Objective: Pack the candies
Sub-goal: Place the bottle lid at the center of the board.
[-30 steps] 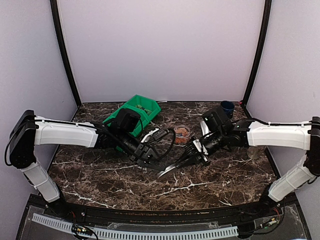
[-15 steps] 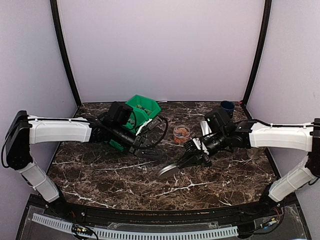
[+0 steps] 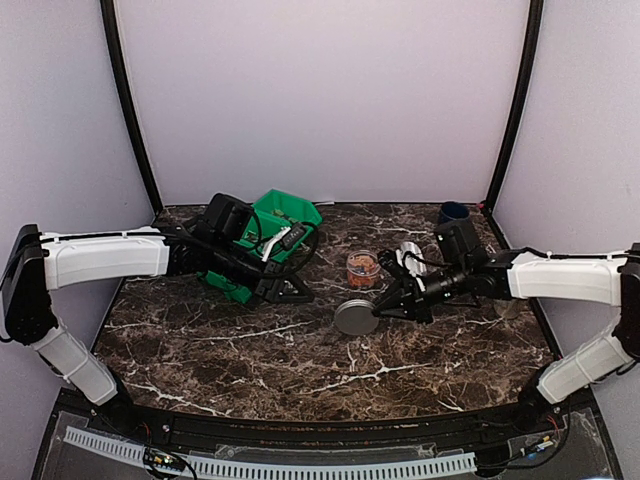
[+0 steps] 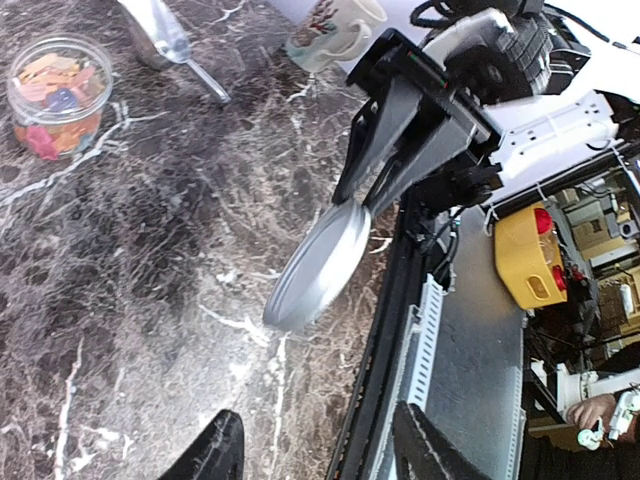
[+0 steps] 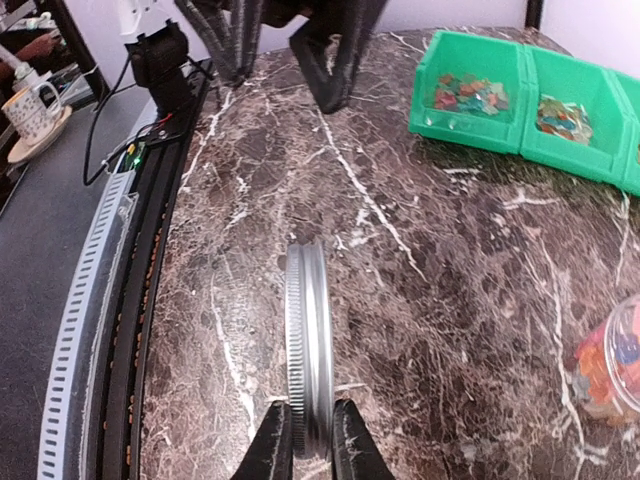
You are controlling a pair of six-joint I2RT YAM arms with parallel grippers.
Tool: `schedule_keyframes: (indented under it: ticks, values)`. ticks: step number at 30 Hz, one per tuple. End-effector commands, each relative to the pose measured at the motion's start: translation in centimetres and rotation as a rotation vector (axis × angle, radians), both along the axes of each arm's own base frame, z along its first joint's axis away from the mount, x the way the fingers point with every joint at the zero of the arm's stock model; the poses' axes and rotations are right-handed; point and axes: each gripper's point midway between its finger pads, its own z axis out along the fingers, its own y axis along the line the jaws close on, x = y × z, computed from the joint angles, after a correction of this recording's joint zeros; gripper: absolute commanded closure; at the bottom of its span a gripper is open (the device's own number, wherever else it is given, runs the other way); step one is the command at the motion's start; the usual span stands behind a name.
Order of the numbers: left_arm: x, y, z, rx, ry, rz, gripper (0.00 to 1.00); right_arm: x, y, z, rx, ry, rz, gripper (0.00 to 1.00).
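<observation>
Pinching the metal lid edgewise are the right jaws; left jaws stand apart; mug print seems unreadable.

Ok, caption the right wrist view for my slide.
Right gripper pinching a metal lid by its rim, green bin behind.
</observation>
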Motion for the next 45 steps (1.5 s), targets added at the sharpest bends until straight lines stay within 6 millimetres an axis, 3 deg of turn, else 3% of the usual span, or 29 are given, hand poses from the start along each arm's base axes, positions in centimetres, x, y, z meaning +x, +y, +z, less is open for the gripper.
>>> schedule_keyframes:
  ticks: [1,7,10,22,31,37,40,45]
  values:
    - [0.8,0.7,1.9,0.009,-0.065,0.042,0.47,2.3,-1.4,-0.5,-0.016,0.124,-0.163,0.85]
    - [1.3,0.8,1.5,0.037,-0.073,0.059,0.47,4.3,-3.2,-3.1,-0.08,0.261,-0.299,0.84]
    - [1.5,1.0,1.3,0.05,-0.072,0.066,0.47,4.7,-4.0,-4.8,-0.118,0.328,-0.345,0.84]
    - [2.2,1.5,0.4,0.102,-0.069,0.089,0.47,6.0,-6.0,-8.5,-0.254,0.456,-0.451,0.84]
    - [2.2,1.8,0.4,0.117,-0.077,0.092,0.47,7.9,-7.2,-7.9,-0.314,0.373,-0.532,0.76]
    - [2.2,2.0,0.3,0.129,-0.085,0.097,0.46,8.1,-7.7,-7.7,-0.342,0.351,-0.549,0.63]
    - [2.2,2.1,0.3,0.134,-0.092,0.096,0.46,8.1,-8.1,-7.4,-0.359,0.333,-0.563,0.44]
    - [2.3,2.3,0.5,0.141,-0.105,0.098,0.44,8.7,-8.9,-6.4,-0.392,0.294,-0.599,0.41]
